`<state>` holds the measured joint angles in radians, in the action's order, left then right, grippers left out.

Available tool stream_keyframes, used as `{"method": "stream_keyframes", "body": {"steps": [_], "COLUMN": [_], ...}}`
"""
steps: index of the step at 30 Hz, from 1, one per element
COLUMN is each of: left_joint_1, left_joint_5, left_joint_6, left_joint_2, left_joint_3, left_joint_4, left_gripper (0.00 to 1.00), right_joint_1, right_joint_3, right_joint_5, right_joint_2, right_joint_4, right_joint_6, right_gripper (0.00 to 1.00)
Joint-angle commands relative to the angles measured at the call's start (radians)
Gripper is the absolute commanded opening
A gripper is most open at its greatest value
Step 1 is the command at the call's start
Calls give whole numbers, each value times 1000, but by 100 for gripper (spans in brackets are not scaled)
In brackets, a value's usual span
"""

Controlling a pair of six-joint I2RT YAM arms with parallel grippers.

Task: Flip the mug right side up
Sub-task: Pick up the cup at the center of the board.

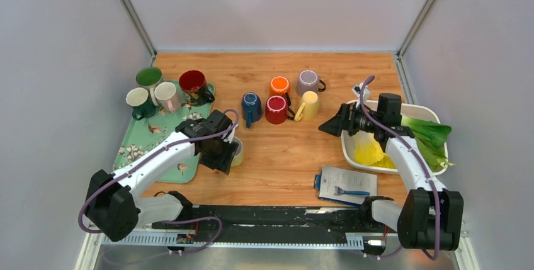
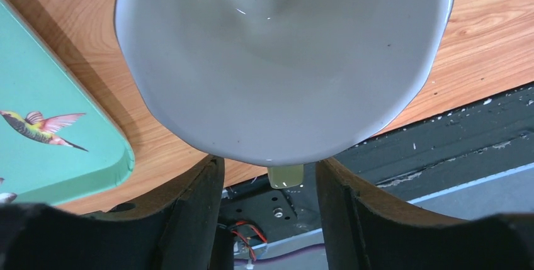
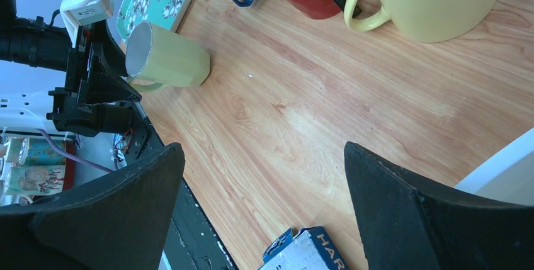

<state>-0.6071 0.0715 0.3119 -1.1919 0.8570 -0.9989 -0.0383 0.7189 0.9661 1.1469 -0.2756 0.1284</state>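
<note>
The mug [image 3: 170, 62] is the pale green one, sitting left of centre in the top view, just right of the teal tray [image 1: 135, 150] and half hidden behind the left gripper [image 1: 225, 157]. From the right wrist view it's upright on the wood, with the mouth facing the upper left of that frame, straight at the left gripper. So right side up.

In the left wrist view the grey inside of the mug fills the top of the frame. The little green handle [image 2: 286, 177] pokes out at the bottom edge, in the gap between the two black fingers [image 2: 189, 207]. The jaws are spread and neither one touches the handle (the fingertips sit right at the rim, and I can't tell if they actually touch it).

The right gripper [image 1: 327, 126] is right of centre in the top view, next to the white bin [image 1: 347, 150]. Its jaws are spread wide with nothing between them but bare table.

Other stuff: a cluster of mugs [image 1: 277, 109] in the upper middle, four more mugs [image 1: 149, 77] at the top of the tray, and a booklet [image 1: 349, 182] at the lower right.
</note>
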Motion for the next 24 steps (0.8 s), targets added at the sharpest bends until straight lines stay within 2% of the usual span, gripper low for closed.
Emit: {"method": "stream_keyframes", "body": {"steps": [1, 7, 12, 18, 22, 24], "left_joint_1": [9, 29, 42, 81, 91, 91], "left_joint_5": [16, 39, 65, 116, 145, 142], "left_joint_6": [31, 18, 17, -1, -39, -85], "left_joint_2": [-5, -46, -83, -89, -78, -71], "left_joint_3": [11, 40, 36, 48, 90, 129], "left_joint_4": [30, 48, 66, 84, 86, 90], "left_gripper": [61, 48, 45, 33, 18, 5], "right_joint_1": [-6, -8, -20, -36, -46, -53], "right_joint_3": [-16, -41, -38, -44, -58, -64], "right_joint_5": [3, 3, 1, -5, -9, -10], "right_joint_2": [-12, -17, -22, -32, -44, -53], "right_joint_4": [29, 60, 60, 62, 70, 70], "right_joint_6": [-11, 7, 15, 20, 26, 29], "right_gripper": [100, 100, 100, 100, 100, 100]}}
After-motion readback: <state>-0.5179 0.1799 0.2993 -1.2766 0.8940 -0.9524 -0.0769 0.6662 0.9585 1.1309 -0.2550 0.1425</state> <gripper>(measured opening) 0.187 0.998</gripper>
